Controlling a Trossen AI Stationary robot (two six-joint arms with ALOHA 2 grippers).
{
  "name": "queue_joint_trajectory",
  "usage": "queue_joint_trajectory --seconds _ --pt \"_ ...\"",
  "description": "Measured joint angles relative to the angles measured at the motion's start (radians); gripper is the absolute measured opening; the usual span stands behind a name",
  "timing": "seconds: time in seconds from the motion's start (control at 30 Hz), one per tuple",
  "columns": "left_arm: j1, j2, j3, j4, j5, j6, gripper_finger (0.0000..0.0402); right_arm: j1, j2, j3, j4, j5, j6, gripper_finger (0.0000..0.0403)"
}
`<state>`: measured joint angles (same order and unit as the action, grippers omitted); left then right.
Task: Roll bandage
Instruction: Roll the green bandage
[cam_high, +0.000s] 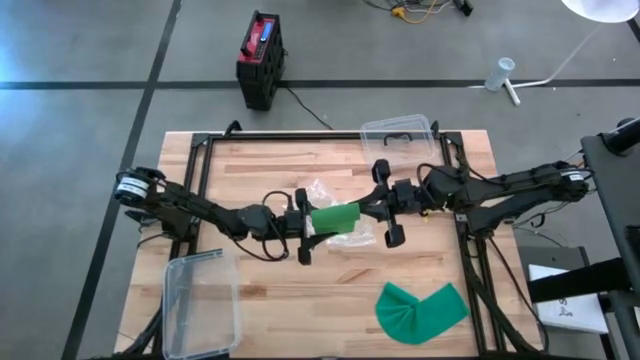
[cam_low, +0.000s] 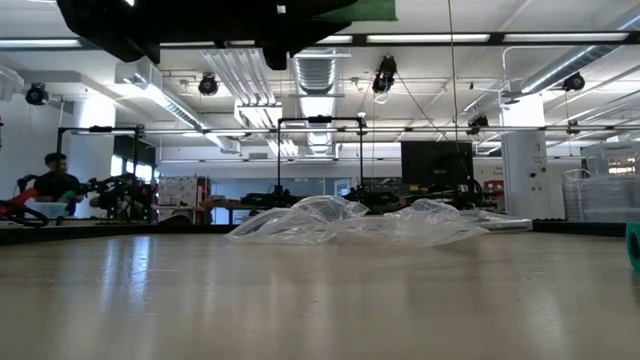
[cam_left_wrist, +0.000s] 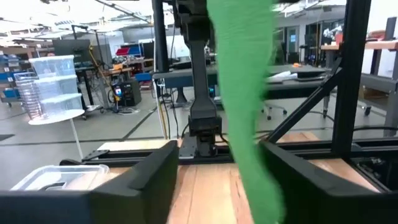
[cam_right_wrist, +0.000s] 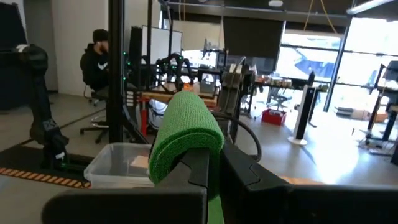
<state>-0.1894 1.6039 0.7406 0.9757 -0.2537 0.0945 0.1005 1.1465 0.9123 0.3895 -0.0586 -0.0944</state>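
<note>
Robotics lab; workbenches (cam_right_wrist: 186, 93), monitors (cam_low: 436, 163), ceiling ducts (cam_low: 318, 75)

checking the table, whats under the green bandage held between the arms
Crumpled clear plastic wrap lies on the table below the green bandage. The bandage covers part of it, so anything beneath there is hidden.

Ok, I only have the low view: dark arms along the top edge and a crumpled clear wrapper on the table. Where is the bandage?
Observer: The green bandage is held up between the two grippers, over the middle of the table.
Operator: Who has hold of it?
Observer: The right gripper is shut on one end, which bulges over its fingers in a rounded hump.
Operator: And the left?
Observer: The left gripper is open; the strip hangs between its spread fingers.
</note>
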Motion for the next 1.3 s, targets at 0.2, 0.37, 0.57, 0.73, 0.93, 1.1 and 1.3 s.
queue_joint_trajectory --seconds 0.2,0.37,0.57,0.73,0.93,1.1,1.3 --pt "0.0 -0.003 -0.002 0.012 -0.001 -0.002 0.003 0.0 0.0 0.0 -0.007 0.043 -0.011 0.0004" --pt "-0.018 -0.004 0.003 -0.007 0.001 -0.01 0.0006 -0.007 -0.002 0.0 -0.027 0.248 -0.006 0.0004" --pt "-0.063 -0.01 0.003 -0.005 0.001 -0.01 0.0001 -0.032 -0.006 -0.004 -0.054 0.25 -0.058 0.0004" --pt "-0.106 -0.052 0.004 0.04 0.002 0.016 0.0 -0.048 -0.012 -0.013 -0.063 0.25 -0.111 0.0004" --pt "-0.115 -0.101 0.035 0.064 0.014 -0.03 0.0 -0.049 -0.006 -0.041 -0.07 0.251 -0.139 0.0004" --pt "-0.115 -0.103 0.11 0.03 0.054 -0.039 0.0 -0.049 -0.006 -0.067 -0.08 0.25 -0.097 0.0004" --pt "-0.114 -0.116 0.148 -0.023 -0.056 -0.037 0.0 -0.048 -0.006 -0.105 -0.101 0.234 -0.061 0.0004"
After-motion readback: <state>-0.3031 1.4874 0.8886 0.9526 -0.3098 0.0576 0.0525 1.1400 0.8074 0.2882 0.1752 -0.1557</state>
